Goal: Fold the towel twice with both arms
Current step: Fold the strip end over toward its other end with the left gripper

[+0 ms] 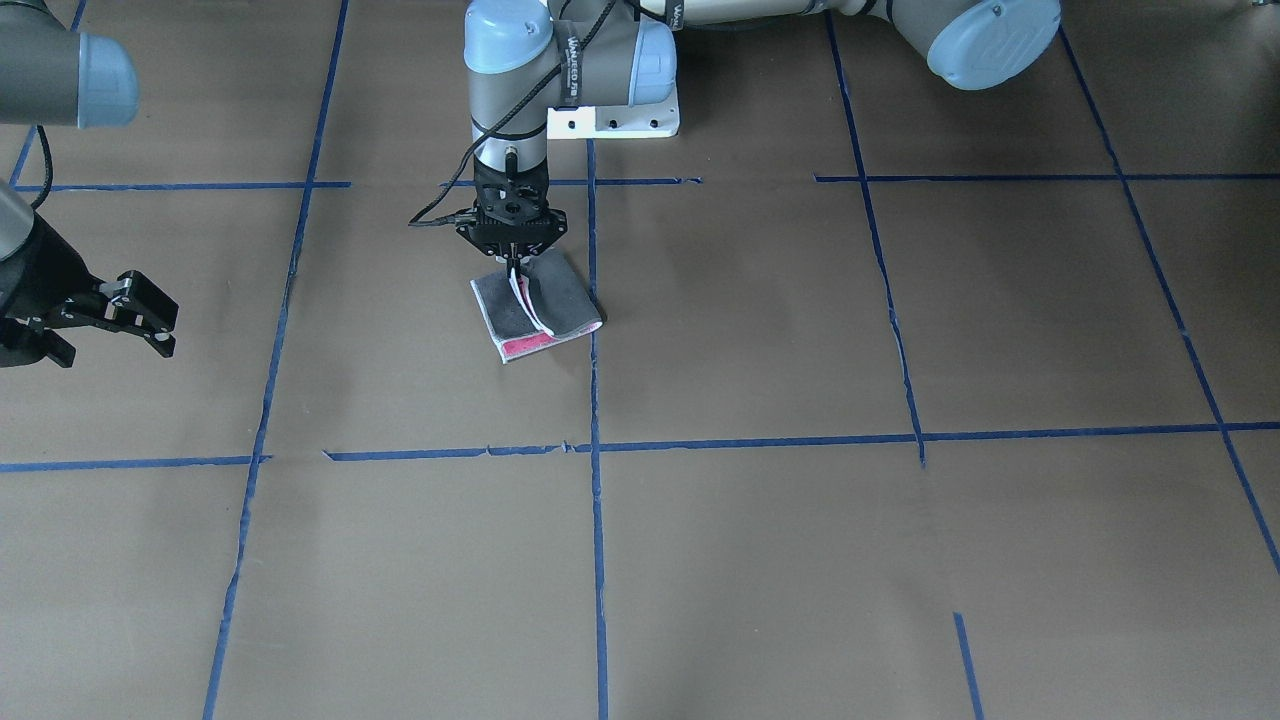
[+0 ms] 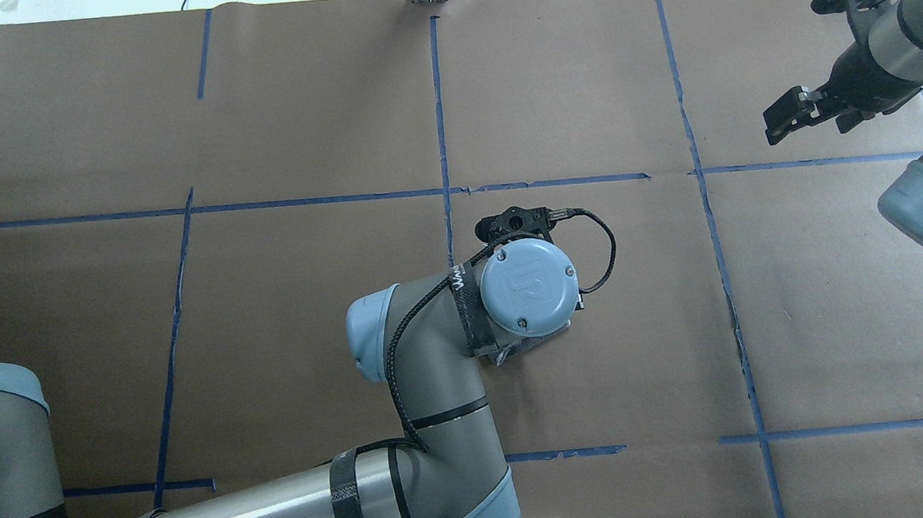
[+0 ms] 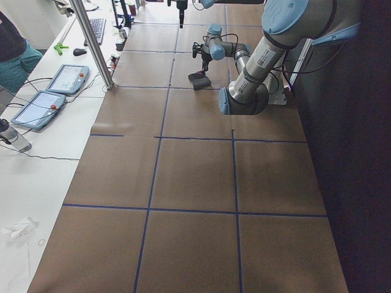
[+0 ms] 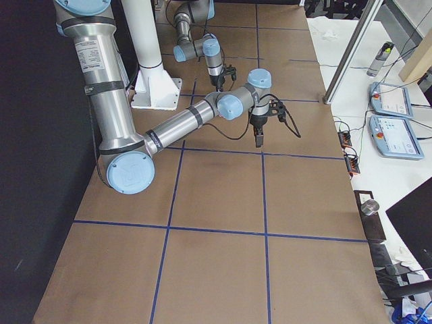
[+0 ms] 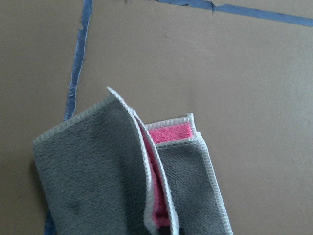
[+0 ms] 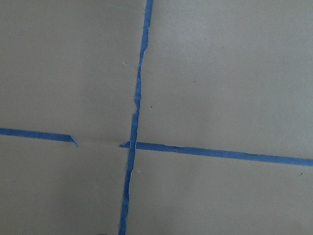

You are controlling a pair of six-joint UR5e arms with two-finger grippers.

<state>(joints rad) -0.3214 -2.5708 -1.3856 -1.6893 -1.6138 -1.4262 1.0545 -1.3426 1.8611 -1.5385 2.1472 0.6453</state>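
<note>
Item: small grey/pink terry towel (image 1: 568,300), light stitched edging.
Loc: mid brown-papered desk (image 1: 760,560), nearer robot-side edge.
Long axis: approx robot edge to operators' edge, skewed; one flap stands up.
Black two-finger left gripper (image 1: 514,268): pinched tight on flap edge.
Black right gripper (image 1: 112,345): wide open, empty, well in from the robot's right-end edge.
Risk: single pinch, so flap could twist or slip, giving a crooked fold.

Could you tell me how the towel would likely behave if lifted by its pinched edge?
Probably floppy: the flap bends up in a curve to the left gripper. Likely light, being thin cloth. Its folded layers may fall open, since only the raised flap looks pinched.
</note>
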